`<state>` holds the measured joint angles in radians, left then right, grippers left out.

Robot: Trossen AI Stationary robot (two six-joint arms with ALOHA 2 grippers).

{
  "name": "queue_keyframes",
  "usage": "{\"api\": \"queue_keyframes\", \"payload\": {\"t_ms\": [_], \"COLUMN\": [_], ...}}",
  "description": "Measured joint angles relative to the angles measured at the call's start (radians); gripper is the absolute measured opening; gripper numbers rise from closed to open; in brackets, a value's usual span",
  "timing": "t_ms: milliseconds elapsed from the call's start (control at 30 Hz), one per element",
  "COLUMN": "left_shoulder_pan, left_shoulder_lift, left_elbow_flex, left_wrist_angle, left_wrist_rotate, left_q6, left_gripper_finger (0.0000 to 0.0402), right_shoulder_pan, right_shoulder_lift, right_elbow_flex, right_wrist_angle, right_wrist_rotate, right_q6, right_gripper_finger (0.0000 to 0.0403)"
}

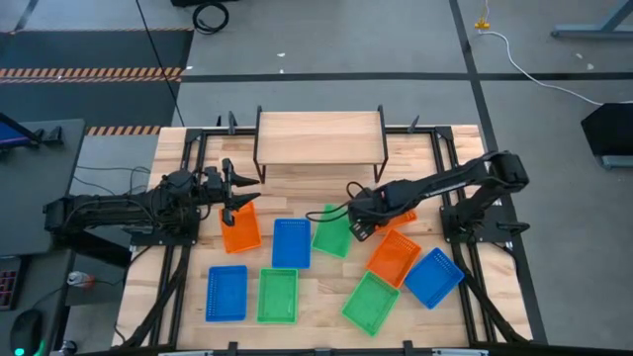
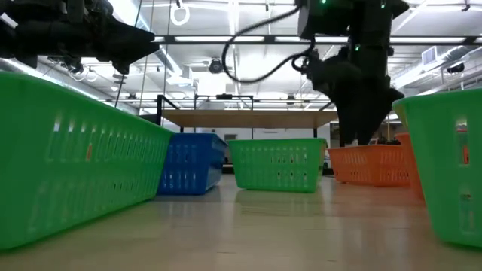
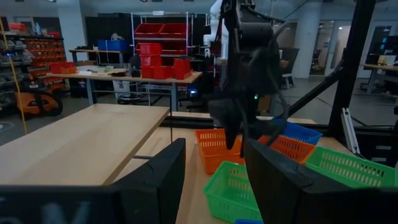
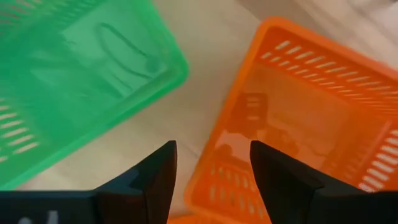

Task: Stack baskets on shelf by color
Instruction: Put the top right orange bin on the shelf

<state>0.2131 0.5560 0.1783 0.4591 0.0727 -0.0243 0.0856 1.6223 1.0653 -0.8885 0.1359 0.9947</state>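
Nine baskets lie on the table in front of the shelf (image 1: 318, 136), three each of orange, blue and green. My left gripper (image 1: 245, 193) is open and empty. It hangs above the far end of the left orange basket (image 1: 240, 229) and points toward the table's right. My right gripper (image 1: 358, 225) is open and points down between a green basket (image 1: 331, 232) and an orange basket (image 1: 404, 218) that its arm partly hides. In the right wrist view its fingers (image 4: 211, 180) stand on either side of that orange basket's wall (image 4: 208, 174), and no touch shows.
A blue basket (image 1: 291, 243) sits between the left orange and the green one. Nearer the front lie a blue (image 1: 226, 293), two green (image 1: 277, 295) (image 1: 371, 302), an orange (image 1: 394, 255) and a blue basket (image 1: 433, 277). The shelf top carries nothing.
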Motion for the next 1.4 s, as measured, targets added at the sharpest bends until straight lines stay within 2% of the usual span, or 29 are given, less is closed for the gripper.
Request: {"api": "queue_keyframes", "payload": {"t_ms": [200, 367, 467, 700, 733, 900, 1133, 1267, 1400], "left_shoulder_pan": [-0.001, -0.001, -0.002, -0.001, -0.001, -0.001, -0.001, -0.001, -0.001], "left_shoulder_lift": [0.000, 0.000, 0.000, 0.000, 0.000, 0.000, 0.000, 0.000, 0.000], "left_elbow_flex": [0.000, 0.000, 0.000, 0.000, 0.000, 0.000, 0.000, 0.000, 0.000], "left_wrist_angle": [0.000, 0.000, 0.000, 0.001, 0.001, 0.001, 0.001, 0.001, 0.001], "left_wrist_rotate": [0.000, 0.000, 0.000, 0.001, 0.001, 0.000, 0.000, 0.000, 0.000], "left_q6": [-0.014, -0.013, -0.015, -0.016, -0.015, -0.015, -0.015, -0.015, -0.015], "left_gripper_finger": [0.0172, 0.0172, 0.0172, 0.0172, 0.0172, 0.0172, 0.0172, 0.0172, 0.0172], "right_shoulder_pan": [-0.013, -0.029, -0.030, -0.030, -0.030, -0.040, -0.042, -0.051, -0.058], "right_shoulder_lift": [0.077, 0.118, 0.122, 0.064, 0.052, -0.019, -0.150, -0.208, -0.231], "right_elbow_flex": [0.000, 0.000, 0.000, -0.001, -0.001, -0.001, -0.001, 0.045, 0.154], "right_wrist_angle": [-0.004, -0.016, -0.031, -0.102, -0.118, -0.219, -0.326, -0.402, -0.492], "right_wrist_rotate": [0.051, 0.054, 0.054, 0.054, 0.054, 0.051, 0.068, 0.133, 0.224], "right_q6": [-0.027, -0.082, -0.100, -0.100, -0.101, -0.062, -0.019, -0.023, -0.069], "right_gripper_finger": [0.0198, 0.0177, 0.0142, 0.0018, 0.0013, 0.0027, 0.0012, 0.0018, 0.0010]}}
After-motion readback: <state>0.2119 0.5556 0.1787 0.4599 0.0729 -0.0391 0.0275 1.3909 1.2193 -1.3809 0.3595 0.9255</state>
